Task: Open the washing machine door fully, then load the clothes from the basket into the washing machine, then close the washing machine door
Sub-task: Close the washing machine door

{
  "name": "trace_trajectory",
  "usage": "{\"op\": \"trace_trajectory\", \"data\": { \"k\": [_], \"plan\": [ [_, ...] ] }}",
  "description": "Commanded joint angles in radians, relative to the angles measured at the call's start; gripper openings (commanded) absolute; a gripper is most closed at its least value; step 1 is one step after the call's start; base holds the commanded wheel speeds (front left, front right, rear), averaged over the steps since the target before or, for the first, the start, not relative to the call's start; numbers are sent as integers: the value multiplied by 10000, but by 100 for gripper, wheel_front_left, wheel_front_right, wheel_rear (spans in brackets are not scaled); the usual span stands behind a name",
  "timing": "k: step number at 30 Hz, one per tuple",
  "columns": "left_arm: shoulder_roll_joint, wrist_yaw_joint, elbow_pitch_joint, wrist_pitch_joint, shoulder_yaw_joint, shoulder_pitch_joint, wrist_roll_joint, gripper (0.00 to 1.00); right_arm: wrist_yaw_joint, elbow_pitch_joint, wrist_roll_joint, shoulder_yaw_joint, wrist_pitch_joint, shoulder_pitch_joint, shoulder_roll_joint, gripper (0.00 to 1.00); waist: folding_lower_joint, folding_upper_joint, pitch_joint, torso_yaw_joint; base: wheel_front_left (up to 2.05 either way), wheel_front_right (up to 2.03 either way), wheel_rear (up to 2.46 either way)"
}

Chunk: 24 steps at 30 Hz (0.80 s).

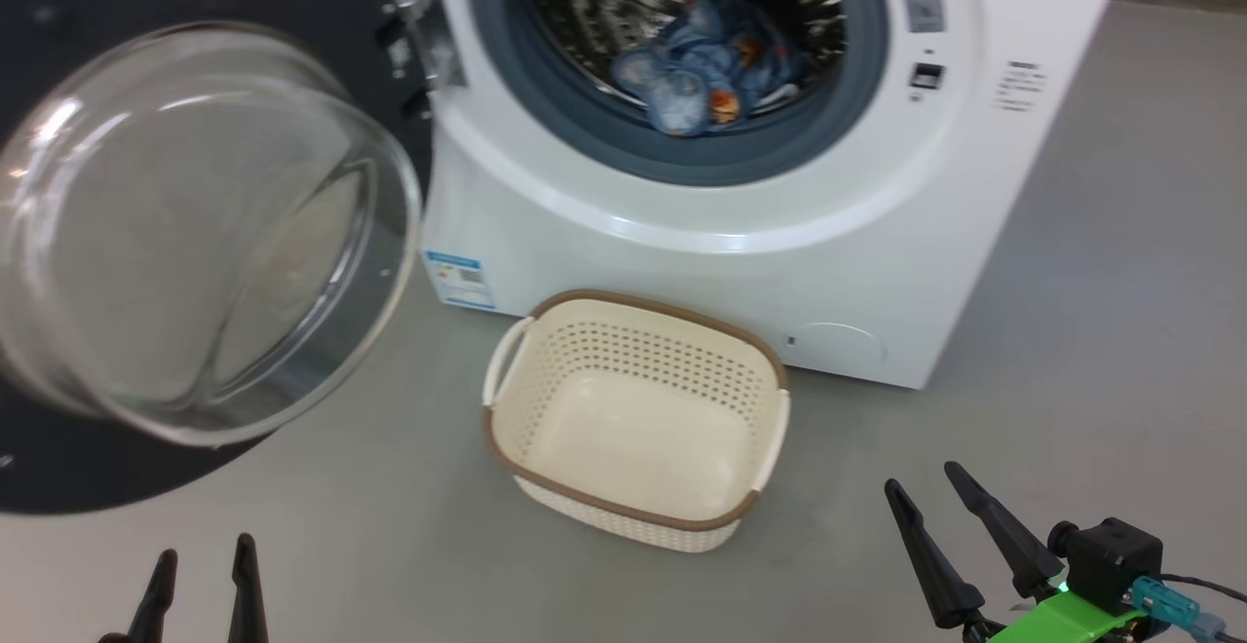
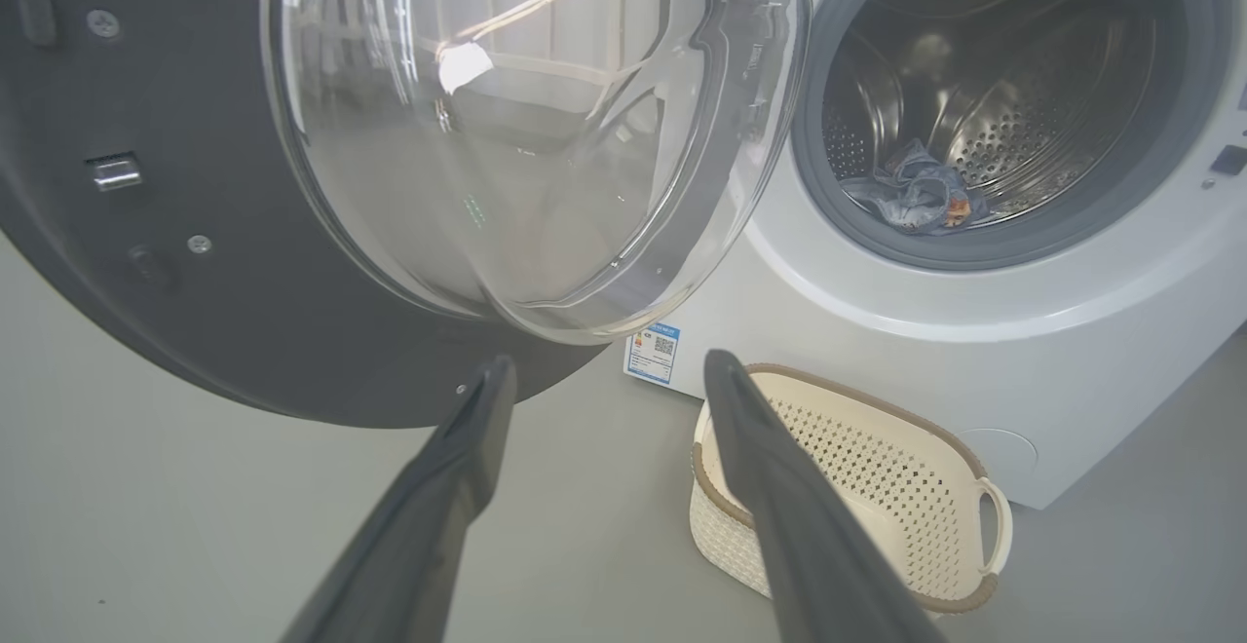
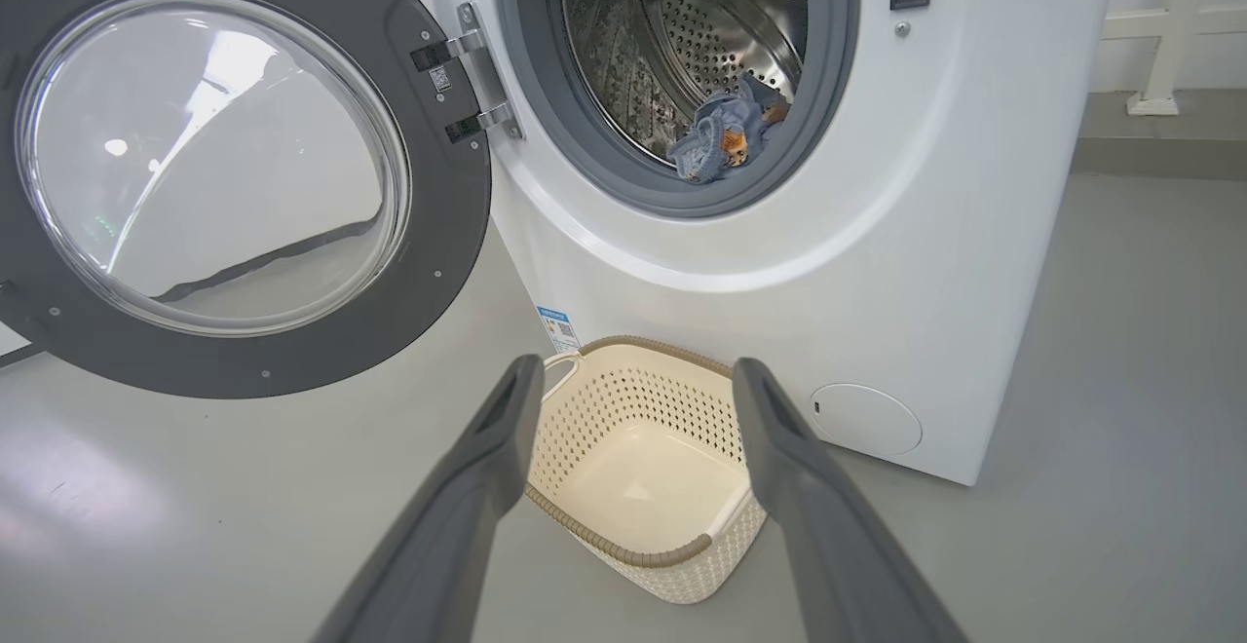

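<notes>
- Setting: a smooth grey floor, on which the white washing machine stood, with a pale wall behind it in the right wrist view.
- Washing machine door: swung wide on its hinge at the head view's left. It stood upright, its dark inner face and bulging glass turned towards the robot. Being round, it had no long axis; its swing axis was the upright hinge line.
- Clothes: a bunched blue, orange-printed heap low in the steel drum, just behind the lower front of the grey gasket.
- Basket: on the floor just before the machine, mouth upward and nothing in it. Its long axis ran roughly along the machine's front, slightly skewed, with a handle at each short end.
- Left gripper and right gripper: both released, jaws spread and holding nothing, low in the head view and well apart from door and basket.
- Step in hand: loading appeared complete, so closing the door remained.
- Next move, as judged: bring the left gripper to the door's free edge and push it round the hinge onto the opening, with the heap kept clear of the gasket.
</notes>
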Motion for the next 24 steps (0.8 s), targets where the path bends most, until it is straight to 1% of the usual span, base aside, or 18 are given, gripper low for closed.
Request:
{"op": "trace_trajectory", "data": {
  "k": [1, 8, 11, 15, 24],
  "plan": [
    [81, -25, -205, -65, 401, -55, -45, 100, 27, -172, 79, 275, -49, -304, -179, 100, 0, 0, -79, 1040, 0, 0, 0],
    [50, -25, -252, -65, 507, 47, -78, 100, 27, -147, 112, 429, -49, -376, -162, 100, 0, 0, -122, 2043, 0, 0, 0],
    [44, -25, -292, -65, 606, 125, -142, 100, 27, -151, 112, 602, -49, -484, -132, 100, 0, 0, -86, 2222, 0, 0, 0],
    [41, -15, -370, -65, 706, 202, -335, 100, 27, -102, 148, 848, -49, -696, -148, 100, 0, 0, -13, 2277, 0, 0, 0],
    [39, 188, -627, -65, 741, 352, -667, 100, 27, 45, 344, 1245, -49, -1033, -316, 100, 0, 0, 54, 2331, 0, 0, 0]
  ]
}}
